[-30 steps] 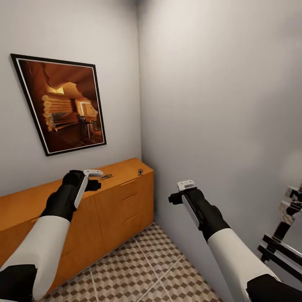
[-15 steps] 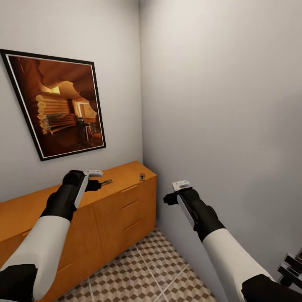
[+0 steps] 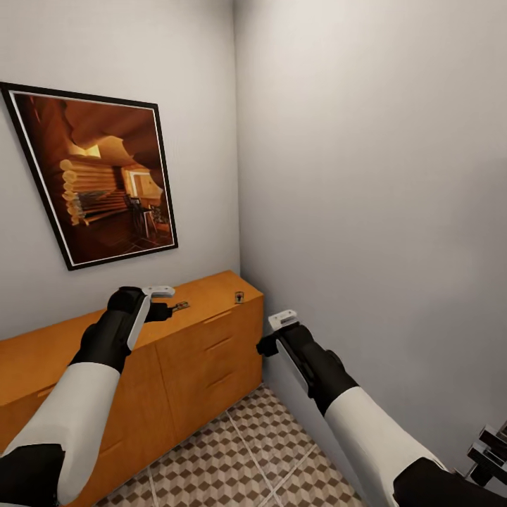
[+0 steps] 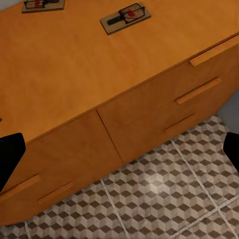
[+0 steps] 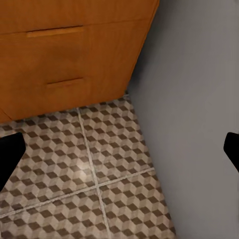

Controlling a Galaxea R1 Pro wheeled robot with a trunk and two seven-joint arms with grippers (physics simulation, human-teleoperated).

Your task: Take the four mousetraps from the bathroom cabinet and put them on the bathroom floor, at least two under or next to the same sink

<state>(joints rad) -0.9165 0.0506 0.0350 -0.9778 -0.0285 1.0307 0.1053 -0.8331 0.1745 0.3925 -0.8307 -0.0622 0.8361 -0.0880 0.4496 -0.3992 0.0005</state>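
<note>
The orange-brown cabinet point(image 3: 204, 352) stands against the left wall. At least three mousetraps lie on its top, one point(image 3: 239, 297) near the right end, another point(image 3: 180, 305) just beyond my left gripper point(image 3: 160, 301). In the left wrist view two traps point(image 4: 125, 18) point(image 4: 42, 4) lie flat on the cabinet top point(image 4: 74, 69), and the left gripper point(image 4: 122, 149) is open and empty above the cabinet's front edge. My right gripper point(image 3: 271, 332) is open and empty beside the cabinet's right end, over the bathroom floor point(image 5: 89, 169). The bathroom sink is out of view.
A framed picture point(image 3: 98, 183) hangs on the wall above the cabinet. A grey wall point(image 3: 366, 211) runs close along my right side, meeting the cabinet's end point(image 5: 144, 55) in the corner. A black and chrome object point(image 3: 489, 443) shows at the lower right edge.
The camera swung a little early on, then held still. My right arm moved left and down toward the cabinet's right end. The left arm hardly moved.
</note>
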